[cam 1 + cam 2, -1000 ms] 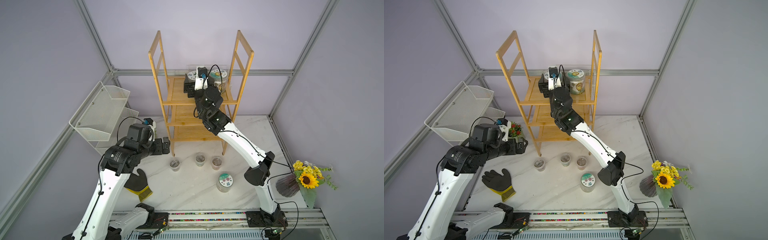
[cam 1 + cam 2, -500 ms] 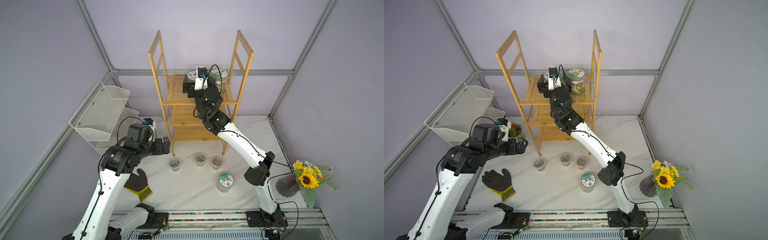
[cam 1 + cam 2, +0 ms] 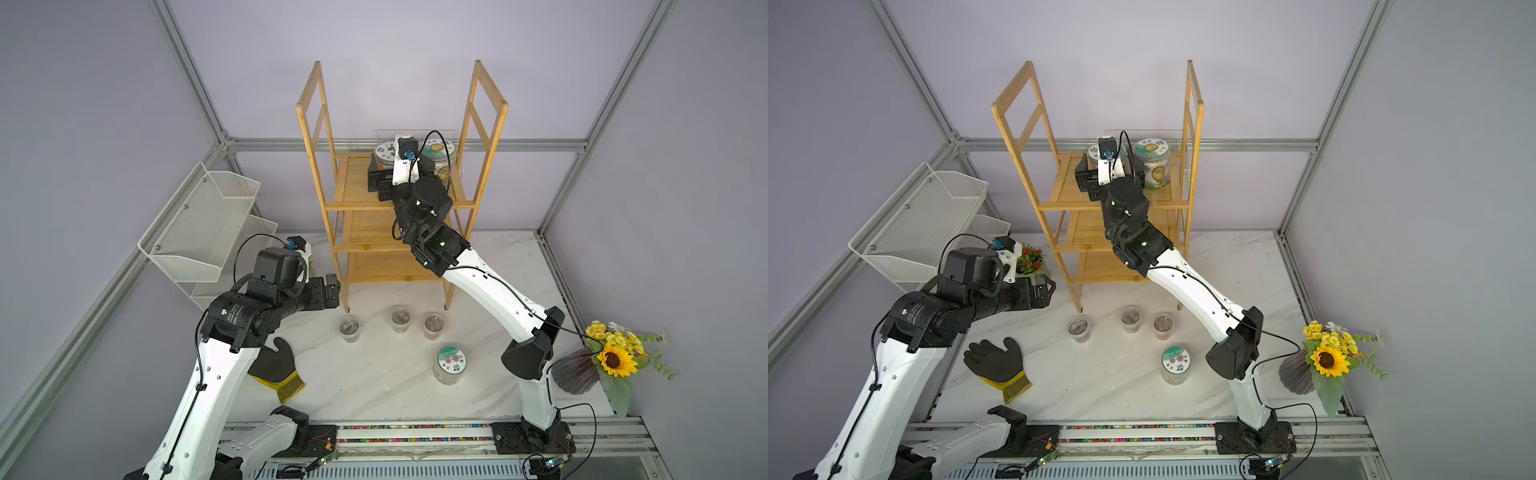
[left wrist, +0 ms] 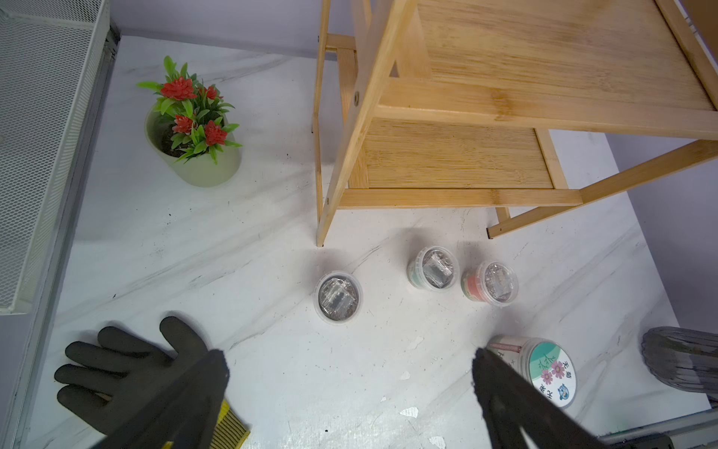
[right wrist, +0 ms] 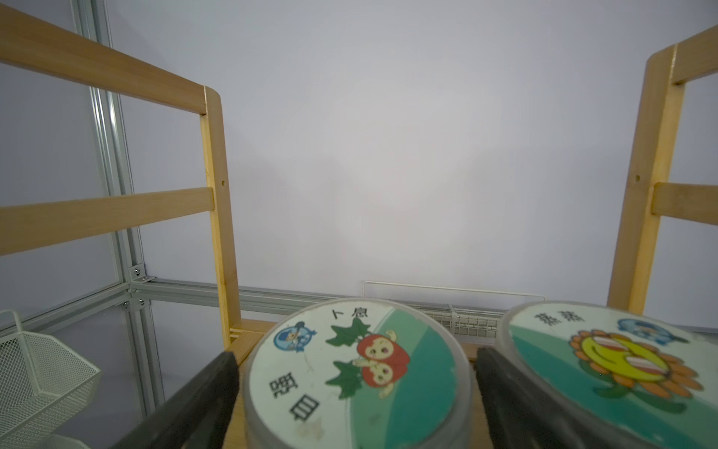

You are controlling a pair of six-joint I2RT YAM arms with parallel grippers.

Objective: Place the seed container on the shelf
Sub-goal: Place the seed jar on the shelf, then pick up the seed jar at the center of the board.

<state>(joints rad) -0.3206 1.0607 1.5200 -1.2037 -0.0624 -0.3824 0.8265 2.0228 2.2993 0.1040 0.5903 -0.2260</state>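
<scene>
seed container on the shelf top tier, right jaws spread around it.
a crooked retreat could drag it into the neighbouring jar; left jaws spread too.

In both top views we look steeply down from high in front on the whole table and shelf, while our left wrist view faces down at the shelf's lower tiers and the table, and our right wrist view looks closely across its top tier.
</scene>
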